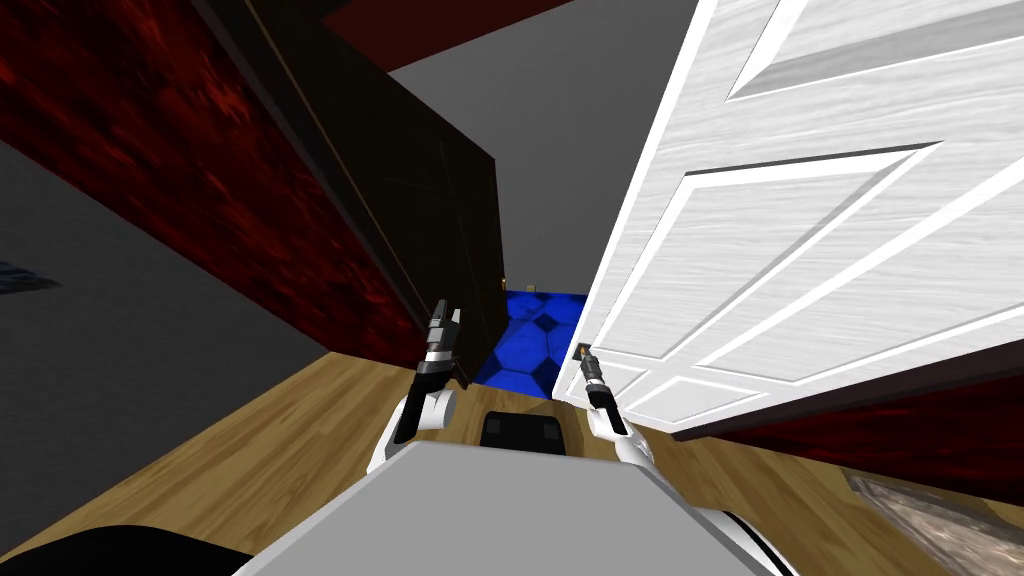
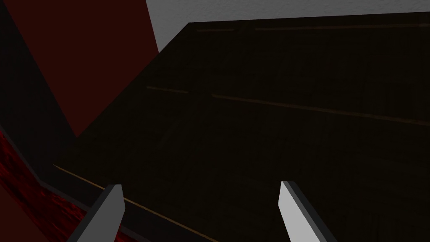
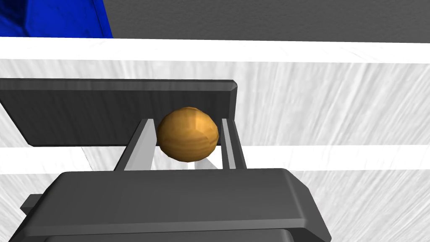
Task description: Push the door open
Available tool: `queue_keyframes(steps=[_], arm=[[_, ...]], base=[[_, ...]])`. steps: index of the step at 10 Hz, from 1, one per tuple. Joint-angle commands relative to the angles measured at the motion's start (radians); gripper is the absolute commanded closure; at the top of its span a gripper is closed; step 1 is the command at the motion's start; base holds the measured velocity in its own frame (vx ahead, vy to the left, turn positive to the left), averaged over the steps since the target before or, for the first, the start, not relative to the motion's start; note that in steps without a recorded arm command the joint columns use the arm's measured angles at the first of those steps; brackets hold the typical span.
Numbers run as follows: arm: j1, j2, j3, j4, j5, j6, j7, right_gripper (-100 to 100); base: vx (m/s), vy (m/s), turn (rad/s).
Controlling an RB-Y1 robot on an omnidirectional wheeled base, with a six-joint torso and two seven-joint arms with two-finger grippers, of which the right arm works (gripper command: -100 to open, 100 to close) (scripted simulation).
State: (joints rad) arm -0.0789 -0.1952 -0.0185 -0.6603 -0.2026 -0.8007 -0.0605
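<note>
From the head, the white door [image 1: 800, 250] stands on the right, swung partly open, with its free edge near the middle. Through the gap shows a blue floor [image 1: 540, 335]. On the left a dark door [image 1: 420, 200] angles away from a red wall [image 1: 200, 170], and a wood floor [image 1: 250, 440] lies below. The left jaws are raised just beside the dark door's lower edge. The right jaws reach the white door's free edge, low down, at the small knob [image 1: 581, 350].

From the left wrist, the left jaws stand wide apart with nothing between them. The fingers [image 2: 111, 214] point at the dark door [image 2: 273, 126], and the red wall [image 2: 25, 197] is off to one side.

From the right wrist, the right jaws are closed on the round orange-brown knob [image 3: 187, 133], with one finger [image 3: 142, 145] pressed to each side. Behind the knob a dark plate [image 3: 84, 111] lies flat on the white door [image 3: 327, 105].
</note>
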Motion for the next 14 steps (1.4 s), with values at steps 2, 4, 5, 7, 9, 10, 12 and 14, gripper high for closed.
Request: queue_keyframes(steps=[2,4,5,7,9,10,12,14], arm=[[-0.019,0.002,-0.027,0.016,-0.012,-0.01,0.02,100],[-0.025,0.01,-0.046,0.021,-0.021,-0.011,0.037,100],[-0.028,0.014,-0.056,0.024,-0.025,-0.012,0.047,100],[-0.035,0.023,-0.078,0.03,-0.035,-0.013,0.066,100],[-0.042,0.032,-0.1,0.036,-0.046,-0.013,0.086,100],[-0.046,0.037,-0.111,0.039,-0.051,-0.014,0.097,100],[-0.053,0.047,-0.134,0.046,-0.062,-0.015,0.117,100],[-0.057,0.051,-0.145,0.049,-0.067,-0.015,0.128,100]], base=[[0.189,-0.003,-0.05],[0.188,0.01,-0.068],[0.191,-0.002,-0.057],[0.19,0.013,-0.078],[0.22,-0.004,-0.066],[0.205,-0.014,-0.069],[0.197,-0.001,-0.091],[0.168,0.015,-0.051]])
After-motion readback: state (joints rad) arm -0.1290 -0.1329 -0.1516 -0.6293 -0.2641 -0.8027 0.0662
